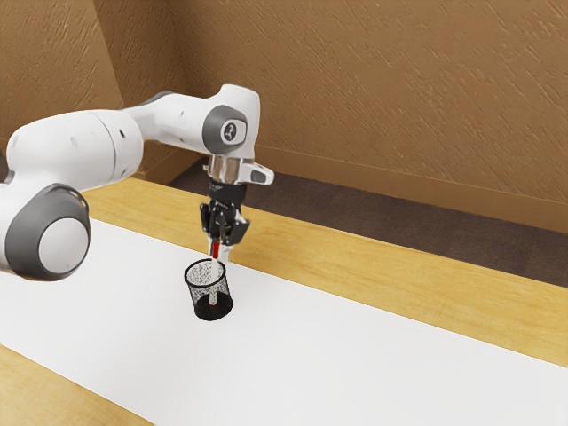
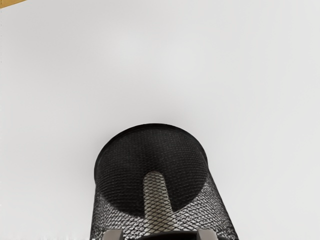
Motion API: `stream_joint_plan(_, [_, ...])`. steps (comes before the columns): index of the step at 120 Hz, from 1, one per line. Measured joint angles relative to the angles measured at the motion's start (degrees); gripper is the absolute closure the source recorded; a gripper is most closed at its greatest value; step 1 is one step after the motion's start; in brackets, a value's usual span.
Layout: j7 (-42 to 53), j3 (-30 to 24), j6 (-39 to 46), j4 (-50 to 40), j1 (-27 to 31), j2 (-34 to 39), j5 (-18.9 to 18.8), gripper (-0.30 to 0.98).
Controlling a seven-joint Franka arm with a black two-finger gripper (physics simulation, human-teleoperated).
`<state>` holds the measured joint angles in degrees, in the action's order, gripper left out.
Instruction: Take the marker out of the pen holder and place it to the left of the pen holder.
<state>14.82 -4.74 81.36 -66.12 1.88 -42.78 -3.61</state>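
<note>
In the exterior view my gripper [image 1: 220, 255] points down just above the rim of the black mesh pen holder [image 1: 213, 308]. The marker [image 1: 216, 249] stands in the holder, its red upper part rising past the rim between my open fingers. Its pale body shows through the mesh. In the wrist view, the tips of my gripper [image 2: 160, 235] stand wide apart at the edge, within the holder's outline. The pen holder [image 2: 150, 150] lies beneath, with the pale marker [image 2: 157, 202] seen through its mesh; the marker's upper end is hidden there.
A white sheet [image 1: 355, 364] covers the middle of the wooden table [image 1: 399, 280] and lies under the holder. The arm comes in from the exterior view's left. A brown wall [image 1: 399, 89] rises behind the table.
</note>
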Motion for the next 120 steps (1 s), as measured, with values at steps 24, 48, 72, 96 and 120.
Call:
stream_joint_plan(24, [-0.4, 0.0, -0.1, 0.0, 0.0, 0.2, -0.8, 0.71])
stream_joint_plan(48, [-0.5, -0.2, -2.0, -0.1, 0.0, 3.1, -1.2, 0.76])
stream_joint_plan(72, [-0.5, -0.1, -7.4, -0.3, 0.3, 11.3, -1.5, 0.78])
stream_joint_plan(96, [-0.3, 4.6, -13.7, -0.2, 0.8, 14.2, -2.5, 0.79])
stream_joint_plan(120, [-0.1, 9.7, -18.9, -0.7, 0.9, 9.2, -5.0, 0.79])
